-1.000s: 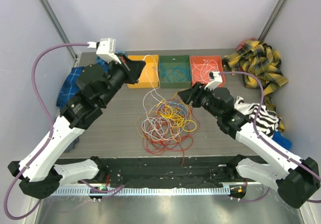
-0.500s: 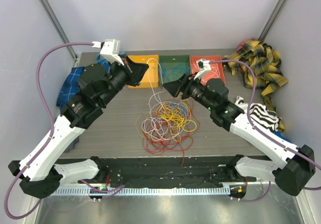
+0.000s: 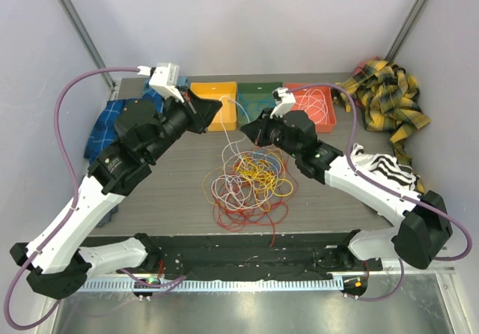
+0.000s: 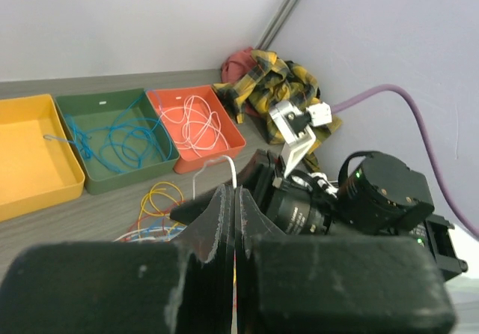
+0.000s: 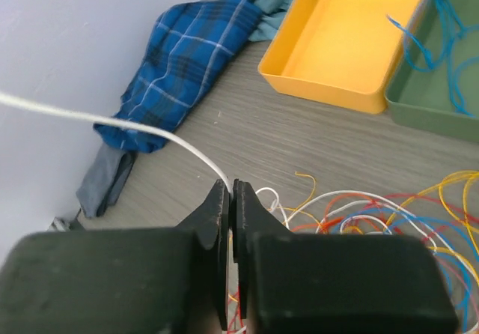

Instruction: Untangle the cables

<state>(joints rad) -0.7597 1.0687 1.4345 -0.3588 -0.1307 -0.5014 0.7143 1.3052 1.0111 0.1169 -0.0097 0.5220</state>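
The left gripper (image 4: 234, 193) had its two fingers pressed together. A white cable (image 4: 218, 168) came out from between their tips as a small arch, so the gripper was clamped on this cable. The right gripper (image 5: 230, 189) was closed too, with a white cable pinched at its tips. From there the cable rose and ran away to that gripper's left side, in front of the wall. In the top view the two grippers were near each other, with the tips facing, and a short piece of white cable hung between them. It seemed to be one and the same cable.

The tangle of cables (image 3: 251, 178), in red, orange, yellow, white and blue, lay on the table (image 3: 172, 192) below both grippers. It was a little more under the right gripper, and several white strands went up from it toward the tips.

Beyond the tips of the left gripper three trays stood in a row. The yellow tray (image 4: 30, 158) was to the left, and the green tray (image 4: 153, 109) with blue cables (image 4: 112, 135) was in the middle. The red tray (image 4: 232, 132) with white cables (image 4: 196, 120) was to the right, and a yellow plaid cloth (image 4: 277, 83) lay further right. Ahead of the right gripper and to its left, a blue plaid cloth (image 5: 187, 57) lay on the table.
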